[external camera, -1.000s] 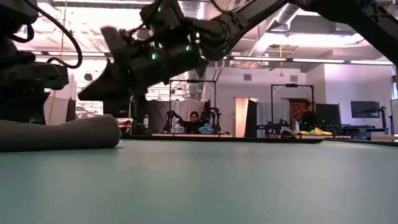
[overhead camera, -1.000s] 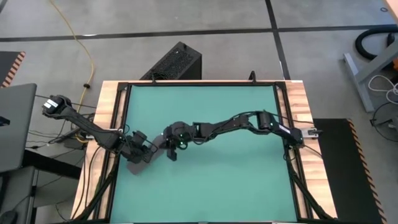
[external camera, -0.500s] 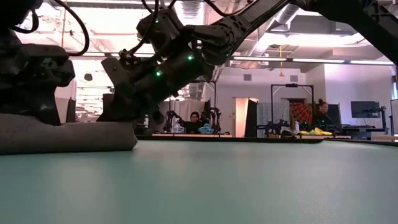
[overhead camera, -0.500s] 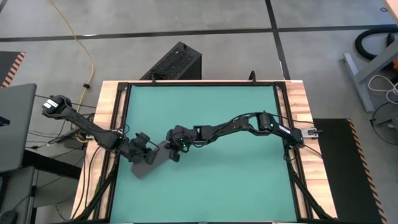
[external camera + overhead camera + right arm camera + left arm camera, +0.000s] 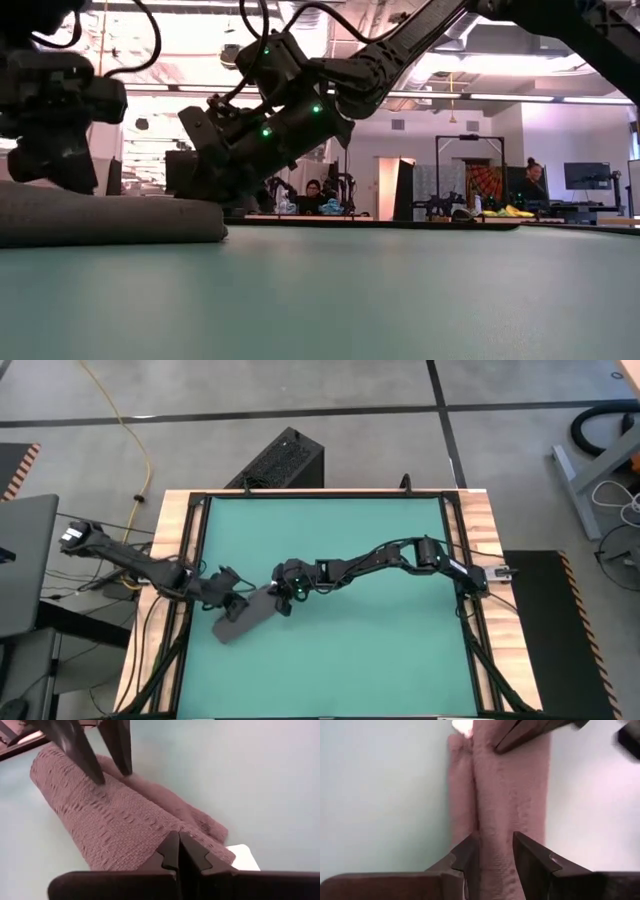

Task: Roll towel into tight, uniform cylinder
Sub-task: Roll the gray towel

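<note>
The towel [image 5: 245, 618] lies rolled near the table's [image 5: 400, 660] left edge. It is straddled by the part-open left gripper [image 5: 496, 851]; the right gripper [image 5: 179, 851], fingers together, apparently presses its end. Tightening is next.

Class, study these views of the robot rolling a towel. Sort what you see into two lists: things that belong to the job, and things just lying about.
Part of the job:
- towel, rolled on the mat
- left hand, fingers straddling the roll
- right hand, at the roll's other end
- green mat

Just lying about:
- black box behind the table
- yellow cable on the floor
</note>
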